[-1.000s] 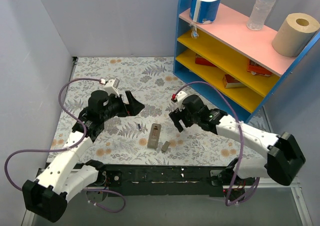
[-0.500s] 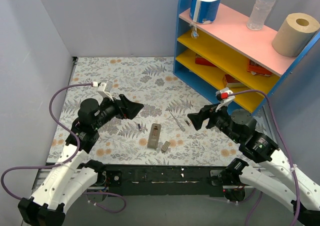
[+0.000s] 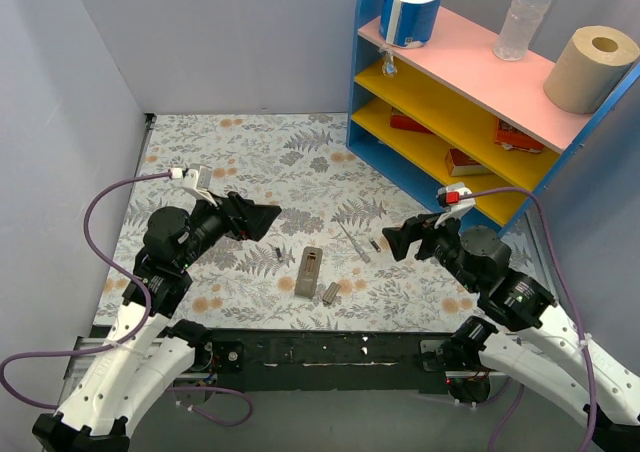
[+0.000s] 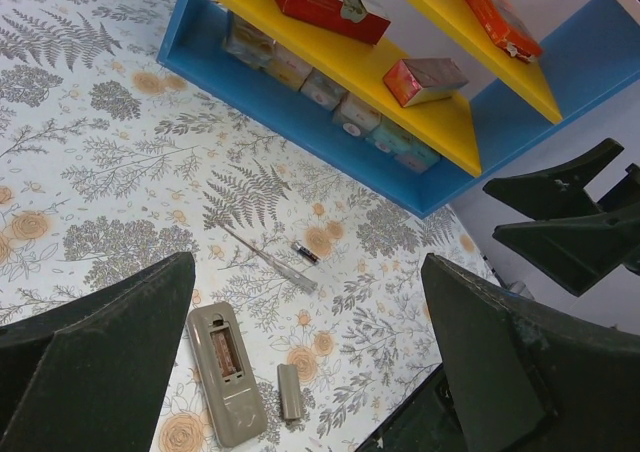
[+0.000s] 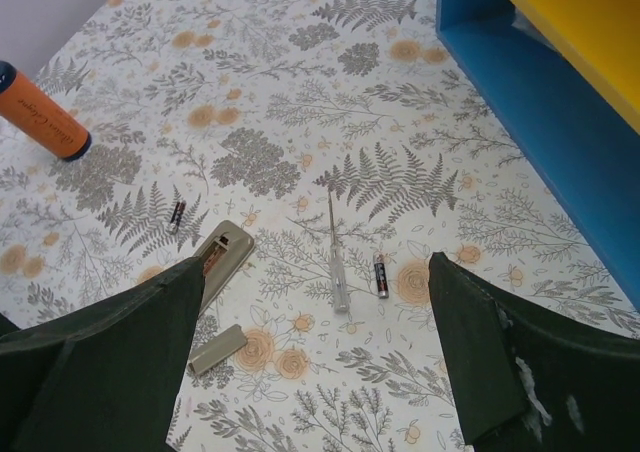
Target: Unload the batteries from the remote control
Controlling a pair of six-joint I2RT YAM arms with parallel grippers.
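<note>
We note left pincer (image 3: 266, 218) and right pincer (image 3: 393, 242) both released, matte black wedge fingers spread wide, nothing held, above floral-print tablecloth (image 3: 250, 152). Slim grey plastic remote control (image 3: 311, 271) lies back-up between them, recessed compartment uncovered. Tiny dark cylindrical batteries (image 3: 277, 254) lie loose on cloth: one on left arm's side of remote, other battery (image 3: 374, 244) beside thin silvery metal stick (image 3: 353, 242). Small flat grey rectangular lid (image 3: 329, 292) lies just beside remote.

left arm (image 3: 110, 372), right arm (image 3: 550, 362): white shells, black joints | cables (image 3: 87, 222): purple | left gripper (image 3: 268, 222), right gripper (image 3: 388, 245): matte black fingers
</note>
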